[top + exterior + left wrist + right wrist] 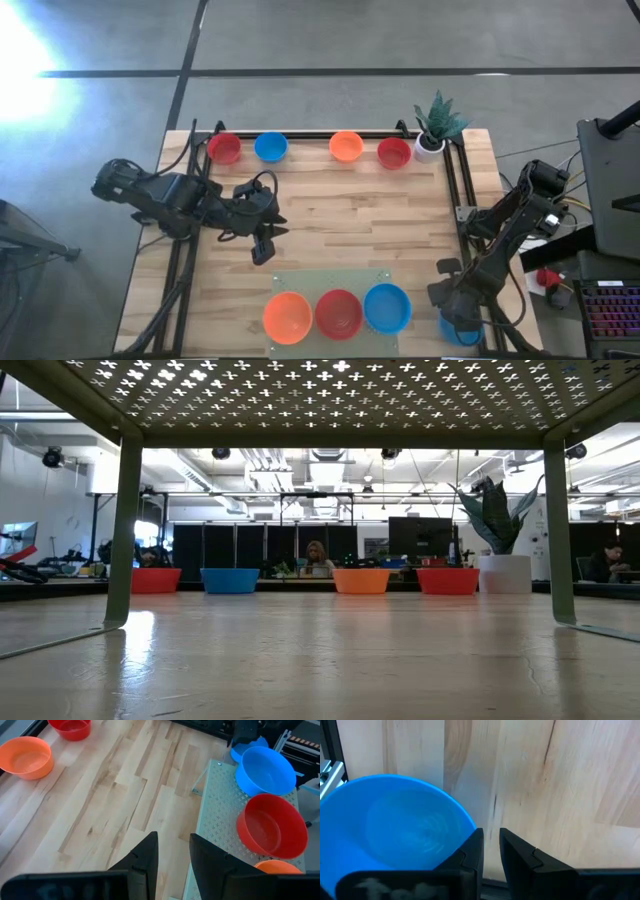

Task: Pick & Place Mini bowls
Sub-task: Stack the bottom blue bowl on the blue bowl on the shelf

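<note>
right gripper (491,851) fingers a narrow gap apart, beside rim of blue bowl (395,827), bowl empty | beside it on perforated plate (300,283): three empty bowls, one each orange, red, blue | far edge: four bowls, two red, one blue, one orange | left gripper (172,852) open, holding nothing, near plate

Blue bowl (458,330) half under right arm

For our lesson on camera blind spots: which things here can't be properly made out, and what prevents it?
- Blue bowl at the right gripper: high view, the arm covers most of it.
- Orange bowl: left wrist view, cut by the edge and left gripper.
- Three bowls on the perforated platform: unseen in low view, above the camera.
</note>
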Controlling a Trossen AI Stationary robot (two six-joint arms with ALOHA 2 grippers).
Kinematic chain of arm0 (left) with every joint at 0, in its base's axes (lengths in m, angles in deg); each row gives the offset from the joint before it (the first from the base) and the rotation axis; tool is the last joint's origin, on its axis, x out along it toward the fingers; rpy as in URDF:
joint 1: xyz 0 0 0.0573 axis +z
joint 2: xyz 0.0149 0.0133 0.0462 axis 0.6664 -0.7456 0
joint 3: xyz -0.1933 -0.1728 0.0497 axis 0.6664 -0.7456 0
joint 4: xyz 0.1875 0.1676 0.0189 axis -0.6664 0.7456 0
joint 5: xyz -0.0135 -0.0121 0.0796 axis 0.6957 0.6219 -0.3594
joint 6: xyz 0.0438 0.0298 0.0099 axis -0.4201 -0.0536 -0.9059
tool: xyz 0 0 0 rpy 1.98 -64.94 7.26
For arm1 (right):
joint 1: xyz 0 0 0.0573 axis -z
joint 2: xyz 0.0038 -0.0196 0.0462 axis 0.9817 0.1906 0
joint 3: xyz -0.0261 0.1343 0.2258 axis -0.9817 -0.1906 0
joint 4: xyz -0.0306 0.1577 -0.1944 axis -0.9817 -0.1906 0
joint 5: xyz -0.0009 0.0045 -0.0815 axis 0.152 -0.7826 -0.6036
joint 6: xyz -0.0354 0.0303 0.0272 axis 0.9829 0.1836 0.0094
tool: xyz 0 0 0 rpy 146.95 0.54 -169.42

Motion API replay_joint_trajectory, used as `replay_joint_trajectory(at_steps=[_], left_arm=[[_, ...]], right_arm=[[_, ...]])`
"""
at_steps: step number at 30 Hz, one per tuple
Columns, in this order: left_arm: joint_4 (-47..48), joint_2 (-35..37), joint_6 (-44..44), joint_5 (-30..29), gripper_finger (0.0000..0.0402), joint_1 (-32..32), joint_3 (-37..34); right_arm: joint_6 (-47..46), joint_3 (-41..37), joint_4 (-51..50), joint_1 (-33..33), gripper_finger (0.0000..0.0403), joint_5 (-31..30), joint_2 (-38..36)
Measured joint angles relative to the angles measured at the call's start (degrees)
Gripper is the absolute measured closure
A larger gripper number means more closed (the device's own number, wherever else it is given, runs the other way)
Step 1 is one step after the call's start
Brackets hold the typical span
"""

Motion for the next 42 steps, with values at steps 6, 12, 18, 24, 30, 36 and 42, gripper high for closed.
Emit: replay_joint_trajectory(at_steps=[6,12,18,24,30,36,42], left_arm=[[0.01,0.0,-0.02,-0.02,0.0299,0.0,0.0],[0.01,0.0,-0.04,0.01,0.0299,0.01,0.0],[0.01,0.0,-0.04,0.01,0.0299,0.0,0.0],[0.01,0.0,-0.35,0.01,0.0299,0.01,0.0],[0.01,0.0,-0.36,0.01,0.0299,0.01,0.0],[0.01,0.0,-0.35,0.01,0.0299,0.01,0.0],[0.01,0.0,-0.35,0.01,0.0299,0.01,0.0]], right_arm=[[-0.39,-0.33,0.31,0.0,0.0344,0.0,0.0],[-0.39,-0.33,0.66,0.0,0.0344,0.01,0.0],[-0.33,0.26,2.03,0.0,0.0344,0.0,0.0],[-0.51,2.28,2.03,0.0,0.0344,0.02,0.0],[-1.6,3.69,2.01,0.01,0.0344,0.28,0.0],[-1.72,3.64,2.02,-0.72,0.0344,0.91,0.0],[-1.64,3.28,1.95,-1.4,0.0344,3.01,0.09]])
